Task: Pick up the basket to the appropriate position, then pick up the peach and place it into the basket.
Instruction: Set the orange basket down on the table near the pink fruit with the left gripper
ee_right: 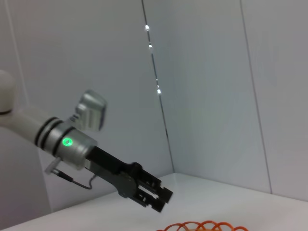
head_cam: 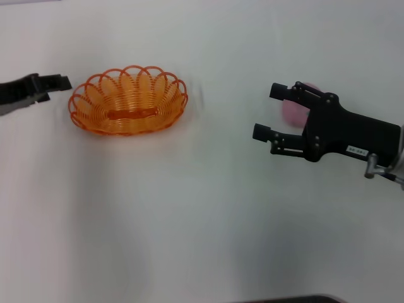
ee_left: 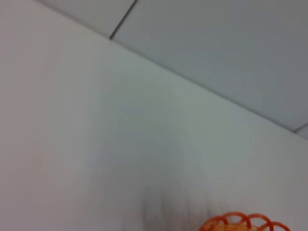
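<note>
Oval orange wire basket (head_cam: 128, 101), looped scalloped rim and open mesh sides, sits empty on the smooth white table (head_cam: 189, 214), upper left of head view. Left gripper (head_cam: 62, 82), fingers part open, hovers just beside its rim. Right gripper (head_cam: 270, 112), matte black, jaws wide, upper right, partly hides the round pink peach (head_cam: 294, 111).

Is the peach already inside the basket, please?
No, the peach sits behind the right gripper, far from the empty basket.

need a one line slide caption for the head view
Open right gripper reaches over the peach; the left gripper sits beside the basket, apart from it.
</note>
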